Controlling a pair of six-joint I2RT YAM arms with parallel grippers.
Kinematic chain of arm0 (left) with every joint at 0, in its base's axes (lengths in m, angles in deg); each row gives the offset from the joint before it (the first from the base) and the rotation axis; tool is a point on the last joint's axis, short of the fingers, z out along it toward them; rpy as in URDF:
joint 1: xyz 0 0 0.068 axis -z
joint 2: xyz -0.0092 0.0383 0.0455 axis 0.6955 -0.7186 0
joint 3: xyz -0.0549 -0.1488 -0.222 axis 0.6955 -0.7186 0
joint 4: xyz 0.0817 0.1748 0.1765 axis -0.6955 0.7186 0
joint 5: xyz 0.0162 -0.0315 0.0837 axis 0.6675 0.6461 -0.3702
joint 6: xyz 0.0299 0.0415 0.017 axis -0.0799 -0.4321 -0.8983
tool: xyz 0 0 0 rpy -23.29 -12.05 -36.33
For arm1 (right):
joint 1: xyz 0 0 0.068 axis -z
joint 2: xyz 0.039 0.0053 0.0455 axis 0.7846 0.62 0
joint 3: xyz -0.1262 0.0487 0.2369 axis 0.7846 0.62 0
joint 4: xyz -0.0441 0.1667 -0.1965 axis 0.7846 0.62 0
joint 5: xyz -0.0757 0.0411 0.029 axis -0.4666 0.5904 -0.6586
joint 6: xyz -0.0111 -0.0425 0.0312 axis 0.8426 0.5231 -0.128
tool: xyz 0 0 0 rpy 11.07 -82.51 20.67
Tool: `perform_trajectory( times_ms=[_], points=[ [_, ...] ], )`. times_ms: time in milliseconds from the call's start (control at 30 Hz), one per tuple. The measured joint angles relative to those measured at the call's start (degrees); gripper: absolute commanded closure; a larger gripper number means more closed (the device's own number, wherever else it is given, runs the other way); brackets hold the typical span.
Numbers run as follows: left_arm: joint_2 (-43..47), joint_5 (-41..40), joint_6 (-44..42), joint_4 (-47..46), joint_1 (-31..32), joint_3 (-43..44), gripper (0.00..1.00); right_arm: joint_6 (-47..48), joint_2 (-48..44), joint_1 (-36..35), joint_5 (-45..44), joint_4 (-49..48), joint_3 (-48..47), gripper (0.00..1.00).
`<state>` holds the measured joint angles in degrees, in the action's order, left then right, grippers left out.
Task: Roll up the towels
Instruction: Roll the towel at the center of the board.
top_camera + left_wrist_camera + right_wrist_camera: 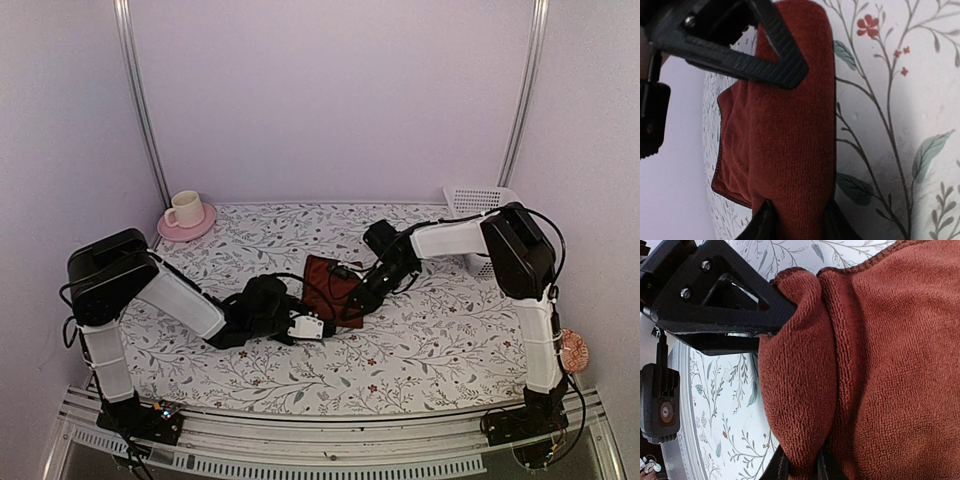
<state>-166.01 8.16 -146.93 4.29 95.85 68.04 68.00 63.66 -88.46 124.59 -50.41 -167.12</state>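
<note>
Left gripper (318, 322): arm stretched low, reaching right; jaws pinch the dark maroon terry towel (325, 280) at its fold.
Right gripper (358, 298): arm elbow-bent, reaching left; jaws clamp the same towel.

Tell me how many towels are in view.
1: the maroon towel at the table's middle, between the fingers of the left gripper and right gripper. No second towel shows; one may be hidden.

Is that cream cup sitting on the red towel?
No, the cup sits on a pink saucer in the far left corner, apart from the maroon towel.
</note>
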Motion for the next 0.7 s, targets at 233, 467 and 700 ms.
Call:
perform_trajectory(
  times_ms=[233, 467, 700],
  points=[
    [-0.7, 0.1, 0.7, 3.9, -0.1, 2.1, 1.00, 0.9, 0.4, 0.1, -0.5, 1.3, -1.3, 0.72],
    [0.2, 2.8, 3.5, 15.2, -0.8, 7.1, 1.00, 2.4, -1.3, 0.1, -3.8, 1.0, -0.7, 0.61],
    [-0.1, 9.5, 8.2, 29.9, -3.5, 14.8, 1.00, 3.8, -12.6, 0.2, -11.6, -3.1, 7.5, 0.47]
  ],
)
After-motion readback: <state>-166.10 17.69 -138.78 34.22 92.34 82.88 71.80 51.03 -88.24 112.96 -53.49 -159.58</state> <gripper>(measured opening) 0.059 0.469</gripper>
